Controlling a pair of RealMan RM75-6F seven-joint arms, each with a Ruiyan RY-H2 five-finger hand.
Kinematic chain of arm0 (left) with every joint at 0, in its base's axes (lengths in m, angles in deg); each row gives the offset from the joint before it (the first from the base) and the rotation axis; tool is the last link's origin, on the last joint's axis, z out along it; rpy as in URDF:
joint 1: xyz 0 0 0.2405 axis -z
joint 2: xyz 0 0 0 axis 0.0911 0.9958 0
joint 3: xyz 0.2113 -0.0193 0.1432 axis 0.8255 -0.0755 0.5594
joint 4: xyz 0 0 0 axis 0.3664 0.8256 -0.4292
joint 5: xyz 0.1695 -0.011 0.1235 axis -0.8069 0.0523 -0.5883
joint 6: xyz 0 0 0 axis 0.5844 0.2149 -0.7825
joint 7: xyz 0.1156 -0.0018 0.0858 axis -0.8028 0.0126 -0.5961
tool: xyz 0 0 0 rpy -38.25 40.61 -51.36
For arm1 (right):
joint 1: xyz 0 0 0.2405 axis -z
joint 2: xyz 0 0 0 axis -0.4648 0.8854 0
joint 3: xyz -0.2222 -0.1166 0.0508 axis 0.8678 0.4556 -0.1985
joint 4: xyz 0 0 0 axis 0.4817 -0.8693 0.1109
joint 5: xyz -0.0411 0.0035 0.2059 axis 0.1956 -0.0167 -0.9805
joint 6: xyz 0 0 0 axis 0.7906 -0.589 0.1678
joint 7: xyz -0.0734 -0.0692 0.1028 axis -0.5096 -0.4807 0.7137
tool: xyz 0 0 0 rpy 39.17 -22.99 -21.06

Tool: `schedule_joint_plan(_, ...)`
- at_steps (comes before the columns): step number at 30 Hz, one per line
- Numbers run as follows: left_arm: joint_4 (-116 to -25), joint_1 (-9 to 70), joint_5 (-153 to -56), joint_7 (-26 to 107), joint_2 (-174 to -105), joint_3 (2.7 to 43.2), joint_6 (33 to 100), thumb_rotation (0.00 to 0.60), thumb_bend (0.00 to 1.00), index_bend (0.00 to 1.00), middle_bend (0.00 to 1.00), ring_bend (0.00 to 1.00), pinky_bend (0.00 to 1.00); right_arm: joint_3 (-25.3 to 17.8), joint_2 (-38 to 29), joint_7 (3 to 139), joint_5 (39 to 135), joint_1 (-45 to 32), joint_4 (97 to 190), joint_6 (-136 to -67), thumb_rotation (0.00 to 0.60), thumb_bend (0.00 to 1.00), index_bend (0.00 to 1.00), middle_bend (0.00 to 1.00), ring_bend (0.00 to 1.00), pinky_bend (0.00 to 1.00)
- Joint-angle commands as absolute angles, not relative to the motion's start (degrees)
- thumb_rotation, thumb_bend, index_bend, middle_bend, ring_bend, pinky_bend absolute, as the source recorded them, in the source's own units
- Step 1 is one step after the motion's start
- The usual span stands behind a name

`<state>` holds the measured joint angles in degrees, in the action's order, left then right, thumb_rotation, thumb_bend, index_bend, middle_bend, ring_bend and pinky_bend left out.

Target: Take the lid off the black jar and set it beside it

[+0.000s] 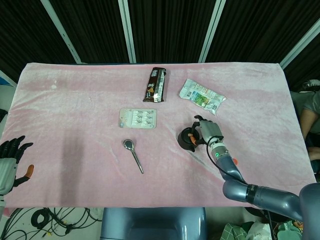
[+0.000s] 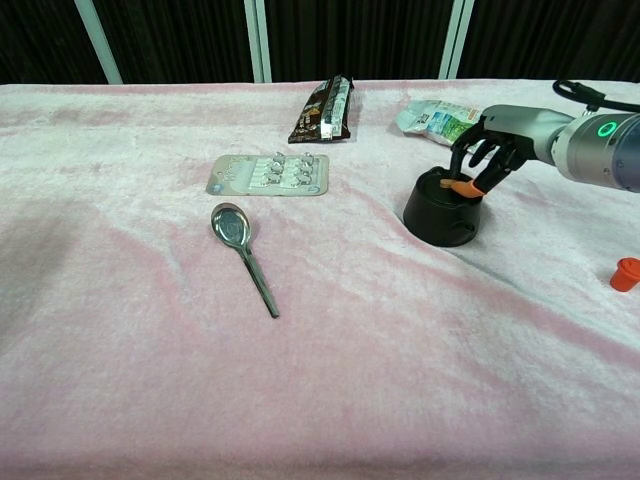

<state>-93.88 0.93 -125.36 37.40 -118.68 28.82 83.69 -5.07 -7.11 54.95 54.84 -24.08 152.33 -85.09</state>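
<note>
1. Black jar [image 2: 441,212] stands on the pink cloth [image 2: 320,380] right of centre, with its lid [image 1: 188,135] on top.
2. Your right hand [image 2: 493,146] sits over the jar from the right side; its fingers [image 2: 466,184] curl down onto the lid, the orange tip touching the top. Whether they actually grip the lid you cannot tell from either view.
3. Your left hand [image 1: 9,160] hangs off the near left corner of the table, fingers apart, holding nothing.
4. Just behind the jar lies the pale snack packet [image 2: 438,117], near your right hand's knuckles, so room is tight on that far side.
5. To the jar's left are the blister pack [image 2: 268,174] and the spoon [image 2: 244,251], both well apart from it, with bare cloth between.
6. A dark wrapper [image 2: 325,108] lies near the far edge, left of the snack packet.
7. In front of the jar, toward you, the cloth runs open to the near edge.
8. A small orange cap [image 2: 625,273] sits near the right edge of the chest view, well apart from the jar.
</note>
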Motion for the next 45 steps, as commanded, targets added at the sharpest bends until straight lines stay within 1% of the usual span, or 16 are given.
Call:
schedule_joint_plan(1,-93.9,0.9,-125.3,37.4,-118.7,28.8,83.6,0.6,0.42,0.18,0.03,0.0,0.02,-5.2,-7.3,55.0,54.8,-24.1,152.1,-84.8,0.6,0.34,0.59,0.12,0.21,0.2)
schedule_joint_plan(5,-93.9,1.0,-125.3,37.4,-118.7,28.8,83.7,0.6,0.42,0.18,0.03,0.0,0.02,-5.5,-7.4,55.3,54.9,-24.0,152.0,-84.5,0.6,0.36,0.63,0.12,0.22,0.2)
schedule_joint_plan(8,-93.9,1.0,-125.3,37.5,-118.6,28.8,83.7,0.6,0.42,0.18,0.03,0.0,0.02,-6.0,-7.2,56.0,55.3,-23.8,152.4,-84.3,0.6,0.36,0.65,0.12,0.22,0.2)
schedule_joint_plan(21,-93.9,0.9,-125.4,37.5,-118.6,28.9,83.6,0.6,0.42,0.18,0.03,0.0,0.02,-8.6,-4.4,60.6,60.5,-21.5,156.4,-85.6,0.6,0.36,0.66,0.12,0.22,0.2)
schedule_joint_plan(27,-93.9,0.8,-125.3,37.5,-118.6,28.9,83.8,0.6,0.42,0.18,0.03,0.0,0.02,-9.1,-0.7,61.9,62.3,-19.8,159.9,-86.5,0.6,0.36,0.66,0.12,0.22,0.2)
schedule_joint_plan(31,-93.9,0.8,-125.3,37.6,-118.6,28.9,83.8,0.6,0.42,0.17,0.03,0.0,0.02,-8.4,3.3,62.6,64.4,-17.6,163.8,-87.5,0.6,0.36,0.66,0.12,0.22,0.2)
schedule_joint_plan(35,-94.0,0.8,-125.4,37.6,-118.6,28.9,83.8,0.6,0.42,0.18,0.03,0.0,0.02,-6.6,8.5,63.1,66.9,-14.6,168.7,-88.3,0.6,0.36,0.66,0.12,0.22,0.2)
schedule_joint_plan(38,-94.1,0.8,-125.4,37.5,-118.6,28.9,83.8,0.6,0.42,0.18,0.03,0.0,0.02,-5.3,11.1,64.6,69.2,-12.2,170.9,-88.9,0.6,0.36,0.66,0.12,0.22,0.2)
schedule_joint_plan(41,-94.1,0.8,-125.4,37.4,-118.7,28.9,83.9,0.6,0.42,0.18,0.03,0.0,0.02,-4.1,12.0,65.9,71.0,-10.4,171.2,-89.0,0.6,0.36,0.66,0.12,0.22,0.2)
schedule_joint_plan(45,-94.1,0.8,-125.3,37.4,-118.7,28.9,83.8,0.6,0.42,0.18,0.03,0.0,0.02,-2.4,11.2,66.6,72.7,-8.9,169.8,-89.3,0.6,0.36,0.66,0.12,0.22,0.2)
